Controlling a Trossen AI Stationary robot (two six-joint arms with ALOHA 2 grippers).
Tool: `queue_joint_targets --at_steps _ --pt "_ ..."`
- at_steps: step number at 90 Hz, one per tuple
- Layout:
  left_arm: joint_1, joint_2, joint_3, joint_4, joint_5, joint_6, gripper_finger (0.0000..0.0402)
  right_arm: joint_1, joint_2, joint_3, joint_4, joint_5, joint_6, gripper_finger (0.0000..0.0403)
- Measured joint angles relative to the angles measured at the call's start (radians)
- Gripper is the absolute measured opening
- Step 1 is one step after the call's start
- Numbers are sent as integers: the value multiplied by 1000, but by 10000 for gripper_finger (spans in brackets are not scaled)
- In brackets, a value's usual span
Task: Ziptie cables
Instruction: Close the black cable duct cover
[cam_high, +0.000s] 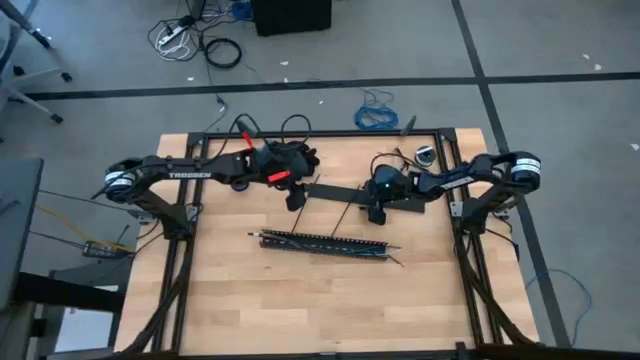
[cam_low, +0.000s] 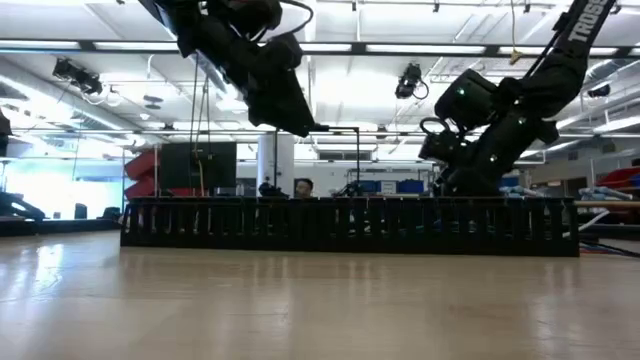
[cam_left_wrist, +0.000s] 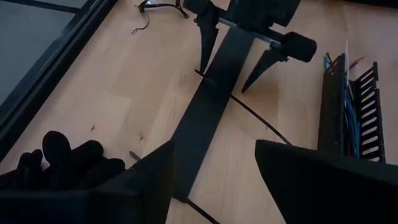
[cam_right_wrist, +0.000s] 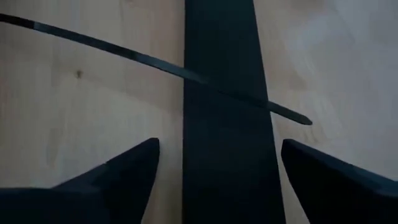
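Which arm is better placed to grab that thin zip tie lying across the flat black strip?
Right. The right gripper hangs open astride the flat black strip, directly before the zip tie; the left gripper sits at the strip's far end.

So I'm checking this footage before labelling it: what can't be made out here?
- Cables: high view, too small to count in the slotted duct.
- Cables: low view, hidden behind the duct's wall.
- Flat black strip: right wrist view, cut off by both edges; open right pincer straddles it.
- Left pincer: open, touching unclear.

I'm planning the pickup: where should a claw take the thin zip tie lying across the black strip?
Probably from straight above, pinching the zip tie across its width just beside the black strip, whose edge likely lifts it off the table.
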Motion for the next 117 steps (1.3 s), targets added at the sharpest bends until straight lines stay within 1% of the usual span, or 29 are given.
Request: queue_joint_targets --at_steps 20,42,58,66,76,91,110,117 --pt "0 0 0 -3 0 -2 213 -2 -1 0 -19 -4 0 297" --pt "0 0 0 -3 0 -4 213 -12 -1 0 -23 -26 3 295" --pt "0 0 0 -5 0 -21 213 -37 3 0 -36 -53 68 300" --pt "0 0 0 -6 0 -23 213 -42 3 0 -39 -85 68 302" --pt "0 0 0 -6 0 -23 213 -42 3 0 -39 -84 58 299" --pt "0 0 0 -7 0 -23 213 -41 3 0 -39 -75 46 278" --pt "0 0 0 -6 0 -23 213 -40 3 0 -39 -74 33 227" --pt "0 0 0 -6 0 -23 213 -40 3 -1 -33 -71 25 217"
